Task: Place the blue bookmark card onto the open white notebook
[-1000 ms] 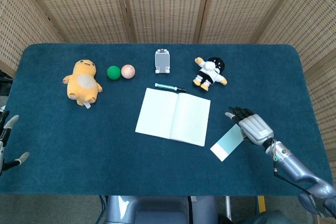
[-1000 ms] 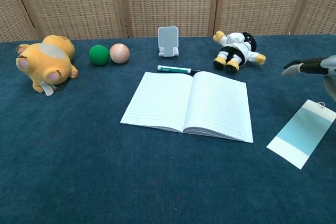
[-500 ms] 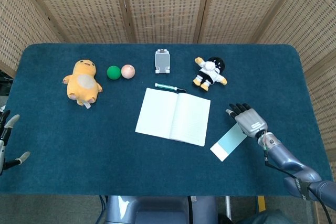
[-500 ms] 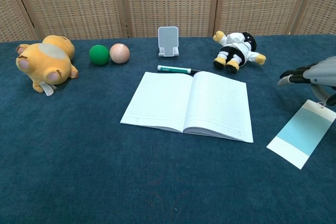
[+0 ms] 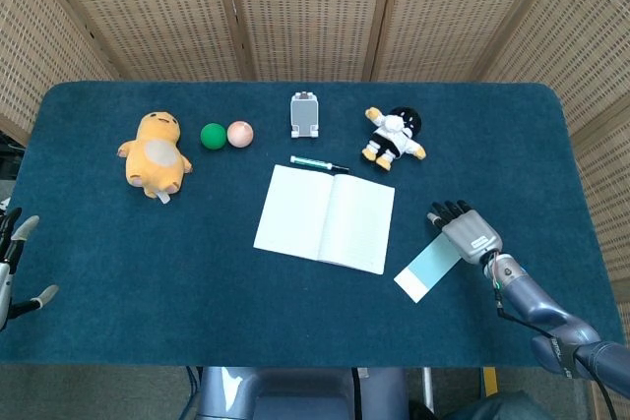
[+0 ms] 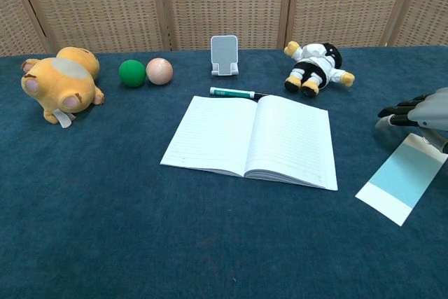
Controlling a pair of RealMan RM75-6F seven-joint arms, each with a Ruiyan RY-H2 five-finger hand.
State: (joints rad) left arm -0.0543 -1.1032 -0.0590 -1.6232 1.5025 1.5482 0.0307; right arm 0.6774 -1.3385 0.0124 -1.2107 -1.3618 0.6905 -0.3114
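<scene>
Woven screens close off the back, and a dark blue cloth covers the table [image 5: 148,263] where I'm working. My right hand [image 5: 465,231] sits low at the far end of the blue bookmark card [image 5: 427,269], fingers stretched out and slightly apart, holding nothing; in the chest view it covers the card's top corner, but I cannot tell whether it is actually touching. The card lies flat on the cloth, running diagonally back from under my hand toward me. The open white notebook [image 5: 326,217] lies just beyond the card's inner edge, toward the middle of the table. My left hand [image 5: 18,268] waits at the opposite edge, well apart from everything, fingers apart and empty.

To do this well, I judge I need to press lightly on the card's end and get a thumb under its edge, since a thin card on soft cloth gives little to pinch. Sliding it sideways a little may lift a corner. Once held, I should carry it low and level across to the nearer page and lay it flat.

Compared with a second ago, my right hand has come down and drawn back slightly along the card: in the chest view it hung clearly above the card's top, and now it overlaps that end. The card and notebook have not shifted. The pen [image 5: 318,163], toys and balls beyond the notebook are unchanged.
</scene>
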